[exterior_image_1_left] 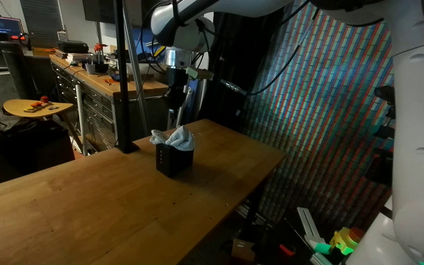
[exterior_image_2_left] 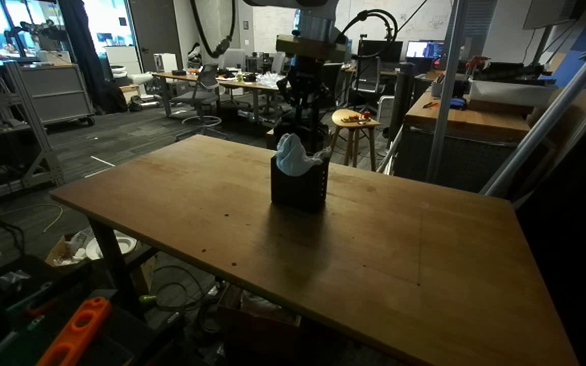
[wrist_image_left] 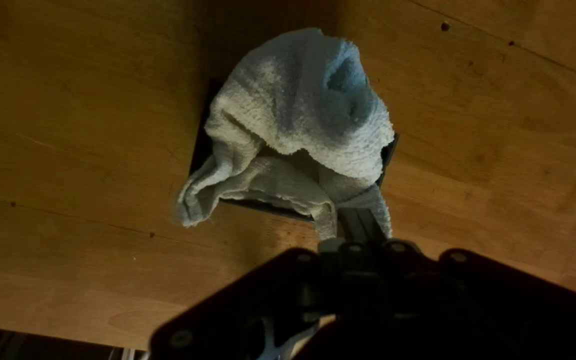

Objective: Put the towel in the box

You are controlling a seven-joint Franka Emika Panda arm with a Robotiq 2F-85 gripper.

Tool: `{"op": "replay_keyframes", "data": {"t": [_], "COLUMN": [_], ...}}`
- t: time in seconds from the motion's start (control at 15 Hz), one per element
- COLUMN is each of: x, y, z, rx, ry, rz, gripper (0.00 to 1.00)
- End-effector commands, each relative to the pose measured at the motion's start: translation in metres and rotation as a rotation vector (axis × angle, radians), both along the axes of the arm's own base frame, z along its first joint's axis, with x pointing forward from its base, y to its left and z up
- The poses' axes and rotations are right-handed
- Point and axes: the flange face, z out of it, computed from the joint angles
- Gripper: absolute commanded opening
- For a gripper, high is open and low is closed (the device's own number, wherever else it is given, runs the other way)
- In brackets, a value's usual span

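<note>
The towel [wrist_image_left: 288, 95] sits bunched in the mouth of the box [exterior_image_1_left: 175, 162], its folds heaped up proud of the rim! It's pale grey-white cloth with a looped, fuzzy surface, and in the wrist view a big domed fold covers most of the mouth, a dark hollow sitting under its edge. A ragged flap pokes out past a corner on the left of that view, and 2 narrow ends spill over at the lower right.

The box itself: dark, squared-off, upright, with a column of small pale dots running down beside a vertical edge in both exterior views. Under it, the wooden table [exterior_image_1_left: 87, 209], warm brown, streaky grain, straight seams, little dark holes dotted about.

Up above hangs the gripper [wrist_image_left: 361, 225], black, jointed, its fingers pressed together into a narrow wedge! Those ends of cloth show just beside its tips in the wrist view; whether they touch, I can't tell. Smooth white shell on the arm [exterior_image_1_left: 414, 147], a shiny metal collar [exterior_image_1_left: 178, 57] above the gripper, and behind, a patterned backdrop [exterior_image_1_left: 326, 92] of slanting little brick shapes in red, green and blue.
</note>
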Motion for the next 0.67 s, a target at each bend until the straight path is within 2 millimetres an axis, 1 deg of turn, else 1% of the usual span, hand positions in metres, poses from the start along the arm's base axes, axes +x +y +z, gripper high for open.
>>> {"op": "replay_keyframes", "data": {"t": [0.0,0.13,0.33,0.4,0.53,0.6], "x": [-0.026,-0.036,-0.047,-0.05,-0.054,-0.056], "y": [0.005,0.007,0.011,0.012,0.012,0.011], "z": [0.022,0.023,0.018,0.014,0.007,0.003], "rx": [0.03,0.034,0.056,0.065,0.078,0.082], "ry": [-0.028,-0.024,-0.017,-0.014,-0.006,-0.001], "rz": [0.127,0.171,0.218,0.231,0.252,0.261], "gripper": [0.28,0.32,0.54,0.62,0.76,0.84]}}
